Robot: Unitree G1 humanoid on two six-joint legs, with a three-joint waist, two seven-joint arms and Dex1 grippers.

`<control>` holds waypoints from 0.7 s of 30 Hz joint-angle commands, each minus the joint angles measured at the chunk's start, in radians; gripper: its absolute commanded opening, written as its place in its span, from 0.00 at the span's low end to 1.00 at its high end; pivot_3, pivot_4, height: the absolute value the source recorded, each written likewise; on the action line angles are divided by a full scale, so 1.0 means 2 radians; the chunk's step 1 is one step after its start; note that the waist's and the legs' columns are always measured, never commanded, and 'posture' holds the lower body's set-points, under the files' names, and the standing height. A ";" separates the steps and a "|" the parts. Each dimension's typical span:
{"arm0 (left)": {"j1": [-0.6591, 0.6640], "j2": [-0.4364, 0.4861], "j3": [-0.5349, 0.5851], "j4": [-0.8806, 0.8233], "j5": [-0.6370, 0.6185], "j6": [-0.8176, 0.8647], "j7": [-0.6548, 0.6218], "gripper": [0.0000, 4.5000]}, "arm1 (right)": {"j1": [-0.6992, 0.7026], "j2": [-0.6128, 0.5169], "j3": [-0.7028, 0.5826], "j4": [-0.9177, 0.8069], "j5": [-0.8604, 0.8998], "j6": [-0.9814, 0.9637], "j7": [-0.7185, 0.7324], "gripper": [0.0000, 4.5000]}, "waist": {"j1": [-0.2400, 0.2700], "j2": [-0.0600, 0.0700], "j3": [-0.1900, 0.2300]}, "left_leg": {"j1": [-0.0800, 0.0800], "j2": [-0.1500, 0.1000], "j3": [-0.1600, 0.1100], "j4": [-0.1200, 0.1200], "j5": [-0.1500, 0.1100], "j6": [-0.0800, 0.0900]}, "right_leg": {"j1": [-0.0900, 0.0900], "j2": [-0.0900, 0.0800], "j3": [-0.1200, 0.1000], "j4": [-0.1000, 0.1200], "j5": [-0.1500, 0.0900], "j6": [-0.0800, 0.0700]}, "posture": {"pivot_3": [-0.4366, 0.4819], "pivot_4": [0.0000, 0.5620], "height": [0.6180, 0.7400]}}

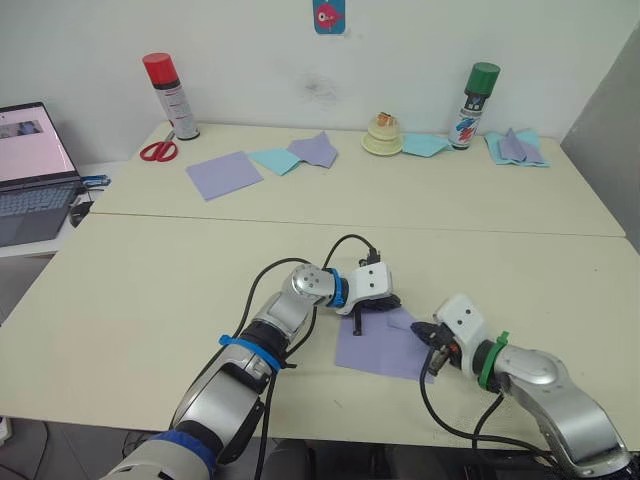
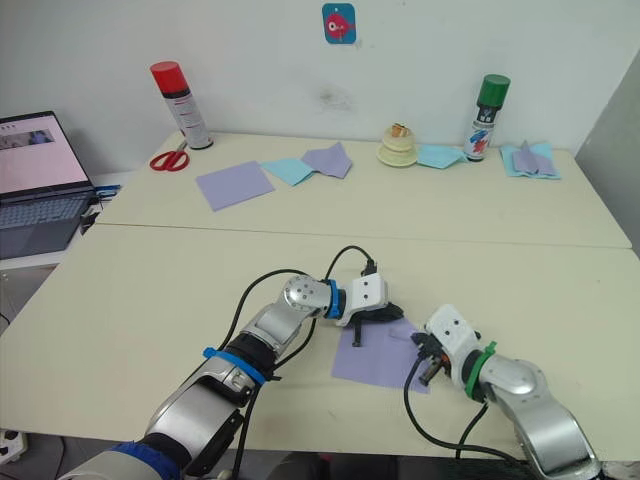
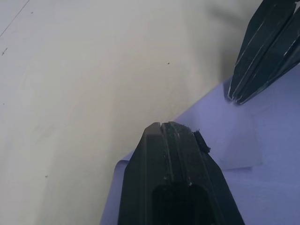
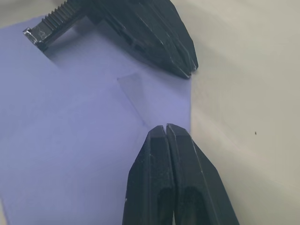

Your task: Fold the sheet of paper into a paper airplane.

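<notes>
Nearest the camera, close to the front edge of the bench, lies the sheet of paper, flat and lavender, with both arms reaching onto it; the left gripper rests at the sheet's far edge with its black ribbed fingers pressed together, tips down on the paper, and the right gripper sits at the sheet's right edge, its two fingers likewise closed against each other with nothing visibly caught between them; in the right wrist view a small corner flap is turned over and lies flat, paler than the sheet around it, just ahead of the closed tips. By my judgement the paper is very light, thin and limp; it will slide on the smooth cream bench if pushed sideways, and it will crumple or tear if pinched hard in the middle; the best hold is at an edge or corner, with one set of tips pinning the sheet while the other lifts and folds. Well apart, along the far edge, stand a red-capped spray can and a green-capped spray can, with red-handled scissors, a smaller lavender sheet and light-blue paper pieces; a laptop sits off the left edge.
</notes>
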 commanded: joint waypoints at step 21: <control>0.014 0.000 -0.021 0.016 0.022 0.011 -0.005 0.00 | -0.069 0.007 0.021 0.091 0.001 -0.078 0.012 0.01 | 0.000 0.000 0.000 | 0.000 0.000 0.000 0.000 0.000 0.000 | 0.000 0.000 0.000 0.000 0.000 0.000 | 0.48 0.27 0.81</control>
